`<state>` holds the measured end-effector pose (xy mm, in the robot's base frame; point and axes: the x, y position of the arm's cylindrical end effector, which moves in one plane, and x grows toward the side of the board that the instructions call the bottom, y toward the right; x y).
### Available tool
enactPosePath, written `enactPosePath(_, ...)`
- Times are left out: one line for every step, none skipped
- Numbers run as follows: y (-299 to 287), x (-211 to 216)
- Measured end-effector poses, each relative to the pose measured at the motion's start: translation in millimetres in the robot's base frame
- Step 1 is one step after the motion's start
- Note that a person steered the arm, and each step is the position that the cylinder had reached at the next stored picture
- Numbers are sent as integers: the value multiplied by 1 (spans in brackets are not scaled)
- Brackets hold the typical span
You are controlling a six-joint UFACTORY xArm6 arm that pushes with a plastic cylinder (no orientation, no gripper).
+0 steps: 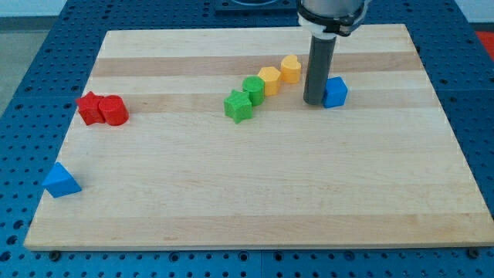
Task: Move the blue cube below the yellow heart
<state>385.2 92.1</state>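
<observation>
The blue cube [336, 92] sits on the wooden board at the view's upper right. The yellow heart [290, 69] lies up and to the left of it, at the top end of a diagonal row of blocks. My tip [314, 103] rests on the board right against the blue cube's left side, between the cube and the row, just below and right of the yellow heart.
The diagonal row runs down-left from the heart: a yellow hexagon [269, 79], a green cylinder-like block [253, 89], a green star [238, 106]. Two red blocks [102, 110] sit at the left. A blue triangle [61, 181] lies near the lower-left edge of the board [255, 201].
</observation>
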Motion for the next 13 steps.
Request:
enactPosePath(0, 30)
enactPosePath(6, 56)
enactPosePath(23, 54)
enactPosePath(24, 38)
enactPosePath(24, 16)
enactPosePath(24, 0)
enactPosePath(35, -1)
enactPosePath(66, -1)
enactPosePath(97, -1)
enactPosePath(116, -11)
enactPosePath(122, -35)
enactPosePath(122, -56)
enactPosePath(112, -57)
